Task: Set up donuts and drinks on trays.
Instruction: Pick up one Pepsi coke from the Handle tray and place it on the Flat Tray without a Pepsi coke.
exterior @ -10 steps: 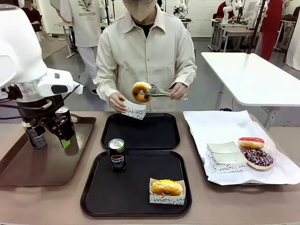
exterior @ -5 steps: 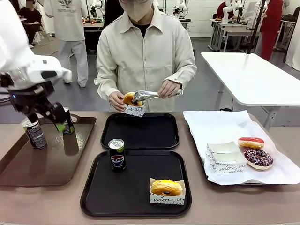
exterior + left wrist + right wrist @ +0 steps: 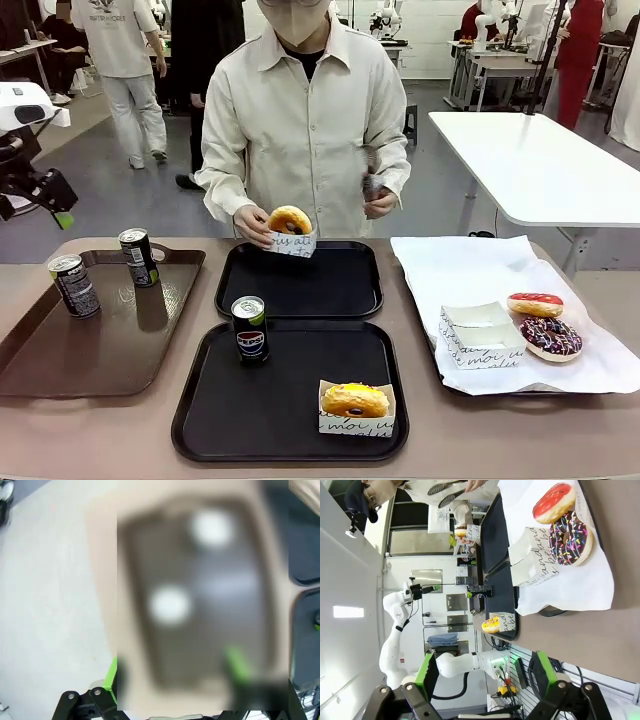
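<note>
While my left pincer (image 3: 58, 208) hung spread and empty (right pincer (image 3: 484, 675) too), two soda cans (image 3: 136, 257) stood upright on the brown tray (image 3: 100, 365): looked light, stiff, slick, so I'd squeeze a can's middle.

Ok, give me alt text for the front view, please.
A person across the table holds a glazed donut in a paper boat at the back edge of the far black tray. The near black tray carries a soda can and a yellow donut; two more cans stand on the brown tray at left.

Brown tray (image 3: 100, 350) (left), white paper (image 3: 450, 270)
</note>
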### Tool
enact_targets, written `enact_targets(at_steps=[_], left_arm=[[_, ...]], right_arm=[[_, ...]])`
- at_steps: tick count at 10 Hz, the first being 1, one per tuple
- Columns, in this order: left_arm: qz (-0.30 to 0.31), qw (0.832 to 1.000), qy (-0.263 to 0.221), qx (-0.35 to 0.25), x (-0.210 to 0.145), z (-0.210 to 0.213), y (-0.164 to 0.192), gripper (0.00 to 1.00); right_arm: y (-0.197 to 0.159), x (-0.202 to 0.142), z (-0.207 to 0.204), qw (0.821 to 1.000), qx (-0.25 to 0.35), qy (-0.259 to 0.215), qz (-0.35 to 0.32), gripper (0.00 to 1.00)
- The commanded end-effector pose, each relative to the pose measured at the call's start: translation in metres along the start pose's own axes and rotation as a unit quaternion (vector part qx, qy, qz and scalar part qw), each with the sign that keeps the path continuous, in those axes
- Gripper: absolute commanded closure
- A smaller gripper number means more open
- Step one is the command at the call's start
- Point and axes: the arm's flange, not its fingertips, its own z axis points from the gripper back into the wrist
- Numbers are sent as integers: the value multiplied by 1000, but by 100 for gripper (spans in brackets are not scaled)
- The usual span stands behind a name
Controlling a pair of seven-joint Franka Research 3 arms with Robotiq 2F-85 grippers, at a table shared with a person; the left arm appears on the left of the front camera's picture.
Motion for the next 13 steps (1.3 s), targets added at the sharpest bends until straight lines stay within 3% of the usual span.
enact_targets(at_steps=[1, 2, 3, 4, 9, 13], left_arm=[[15, 1000, 4, 22, 5, -13, 26, 0], [14, 999, -1, 30, 14, -14, 35, 0], [35, 999, 7, -12, 1, -6, 23, 0], [20, 1000, 7, 17, 3, -15, 32, 0], [23, 1000, 8, 13, 4, -15, 32, 0], [11, 998, 47, -26, 23, -60, 24, 0]], right_arm=[[0, 0, 0, 1000, 5, -1, 6, 0], [0, 0, 0, 1000, 5, -1, 6, 0], [0, 0, 0, 1000, 5, -1, 6, 0], [0, 0, 0, 1000, 5, -1, 6, 0], [0, 0, 0, 1000, 5, -1, 6, 0], [0, 0, 0, 1000, 5, -1, 6, 0]])
